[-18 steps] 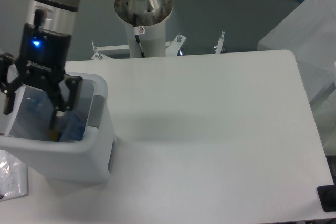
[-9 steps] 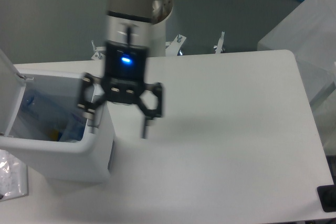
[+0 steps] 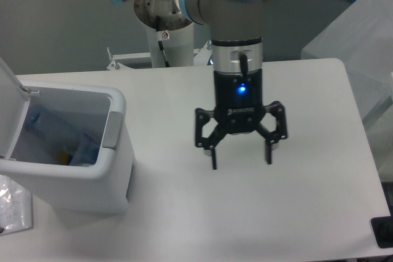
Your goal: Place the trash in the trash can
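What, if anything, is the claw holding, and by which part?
Nothing. The claw hangs open above the bare table, with empty space between its fingers.

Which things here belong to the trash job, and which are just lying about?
Job: trash can, lid open, clear plastic and something blue inside; gripper, open and empty over the table.
Lying about: clear plastic bag left of the can; black object at table corner.

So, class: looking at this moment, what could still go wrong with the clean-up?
The gripper hangs open and empty over bare table, so no trash is in its grasp. A clear wrapper lies outside the trash can at the frame's edge; it may be missed, or hard to reach beside the bin.
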